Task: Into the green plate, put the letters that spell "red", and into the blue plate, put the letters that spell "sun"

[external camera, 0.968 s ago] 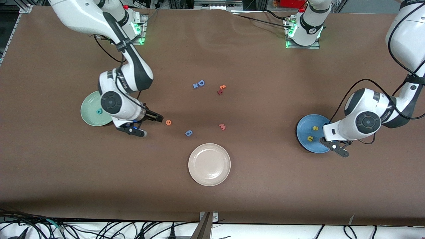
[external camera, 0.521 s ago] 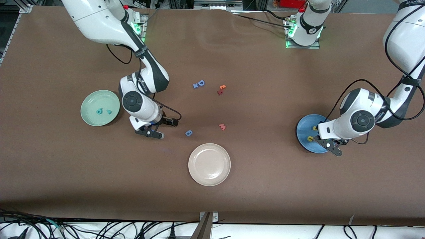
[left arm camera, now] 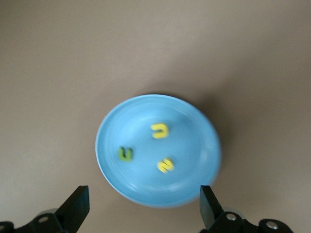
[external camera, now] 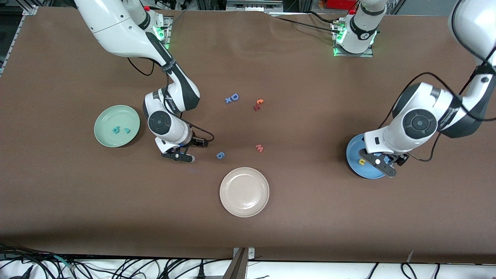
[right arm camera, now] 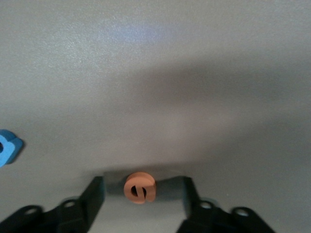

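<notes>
Brown tabletop (external camera: pixel 310 217) carries everything. Between the right gripper's (right arm camera: pixel 141 194) parted fingers, not yet touched, sits the orange "e" (right arm camera: pixel 139 188). Under the left gripper (left arm camera: pixel 143 208), fingers spread wide and empty, lies the blue plate (left arm camera: pixel 199 121) with yellow "u" (left arm camera: pixel 160 130), yellow "s" (left arm camera: pixel 165 165) and green "n" (left arm camera: pixel 126 154).

orange "e" (right arm camera: pixel 140 188) hidden in front view, blue letter (right arm camera: pixel 8 148) cropped
</notes>
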Robot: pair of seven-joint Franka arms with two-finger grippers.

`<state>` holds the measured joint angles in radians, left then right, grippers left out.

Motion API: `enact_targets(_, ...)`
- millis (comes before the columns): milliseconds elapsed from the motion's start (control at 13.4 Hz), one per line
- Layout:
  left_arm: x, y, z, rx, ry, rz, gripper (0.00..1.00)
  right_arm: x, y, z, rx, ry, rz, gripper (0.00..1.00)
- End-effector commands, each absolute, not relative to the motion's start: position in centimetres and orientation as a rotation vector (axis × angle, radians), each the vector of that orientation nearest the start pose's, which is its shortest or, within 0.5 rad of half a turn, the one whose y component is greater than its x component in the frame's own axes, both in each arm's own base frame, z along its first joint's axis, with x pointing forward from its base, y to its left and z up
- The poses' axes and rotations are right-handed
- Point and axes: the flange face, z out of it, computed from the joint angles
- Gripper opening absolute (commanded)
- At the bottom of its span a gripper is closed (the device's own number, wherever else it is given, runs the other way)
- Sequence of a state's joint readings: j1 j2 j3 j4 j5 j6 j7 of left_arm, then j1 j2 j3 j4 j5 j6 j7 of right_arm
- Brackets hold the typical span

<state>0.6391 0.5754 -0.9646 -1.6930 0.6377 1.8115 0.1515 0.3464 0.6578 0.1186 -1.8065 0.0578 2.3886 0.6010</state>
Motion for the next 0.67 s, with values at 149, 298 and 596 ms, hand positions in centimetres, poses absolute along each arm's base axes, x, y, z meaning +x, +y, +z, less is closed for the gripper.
enact_targets(149, 62.6, -7.7, 48.4, -2.982, 0.781, 0.276, 1.0, 58.0, 28.7, 17.1, -3.069, 0.288, 0.18, 0.28)
enact_targets(298, 61.6, -8.7, 52.0, -2.953, 0.772, 0.213, 1.0, 58.0, 28.7, 17.1, -3.07, 0.287, 0.184, 0.2)
enact_targets(596, 62.9, -6.6, 57.3, -2.977, 0.681, 0.051, 1.0, 58.5, 27.8, 17.9, -3.077, 0.29, 0.202, 0.2)
